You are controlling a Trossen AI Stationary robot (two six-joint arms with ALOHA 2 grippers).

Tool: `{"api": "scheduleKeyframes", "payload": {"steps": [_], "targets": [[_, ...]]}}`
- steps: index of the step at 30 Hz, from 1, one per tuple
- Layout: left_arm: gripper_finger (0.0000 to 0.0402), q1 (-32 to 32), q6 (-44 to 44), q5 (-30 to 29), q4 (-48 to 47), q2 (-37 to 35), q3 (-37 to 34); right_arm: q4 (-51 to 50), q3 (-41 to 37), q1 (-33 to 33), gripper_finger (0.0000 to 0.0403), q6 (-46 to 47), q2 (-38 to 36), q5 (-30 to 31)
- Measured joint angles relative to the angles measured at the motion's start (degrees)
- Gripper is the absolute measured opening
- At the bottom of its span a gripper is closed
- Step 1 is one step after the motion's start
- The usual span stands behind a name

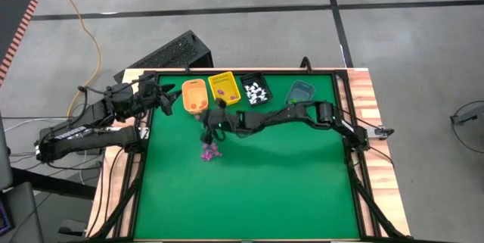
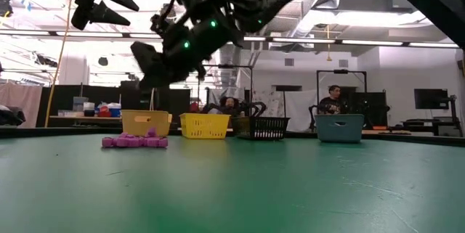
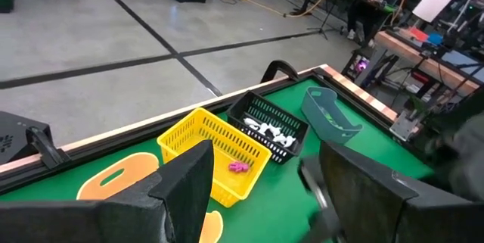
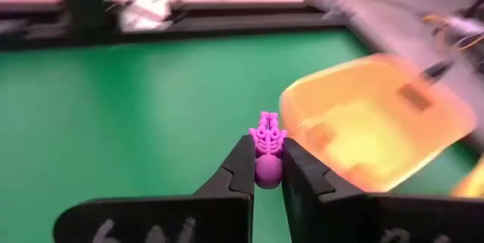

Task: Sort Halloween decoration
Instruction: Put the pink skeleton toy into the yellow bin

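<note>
While my right gripper (image 4: 266, 169) hangs above the green table (image 1: 287, 182), its fingers are clenched on a purple skeleton trinket (image 4: 266, 148), beside the orange bin (image 4: 370, 126). More purple trinkets (image 1: 209, 152) lie heaped at six o'clock of it. My left gripper (image 1: 162, 98) waits spread open at nine o'clock. Far behind, seated people show in the room.

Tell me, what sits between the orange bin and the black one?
The yellow bin sits between the orange bin and black bin, as the high view shows.
</note>
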Motion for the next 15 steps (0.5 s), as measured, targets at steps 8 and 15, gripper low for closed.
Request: {"api": "scheduleKeyframes", "payload": {"steps": [8,15], "targets": [[0.0231,0.01,-1.44,-0.25,0.01,-0.01,0.00,-8.15,6.71,-7.22,0.0049,-3.06,-1.04,-0.06],[0.0232,0.00,-1.70,-0.14,-0.93,0.01,0.00,-11.70,3.53,-14.73,0.0049,-2.99,-7.26,-9.90]]}}
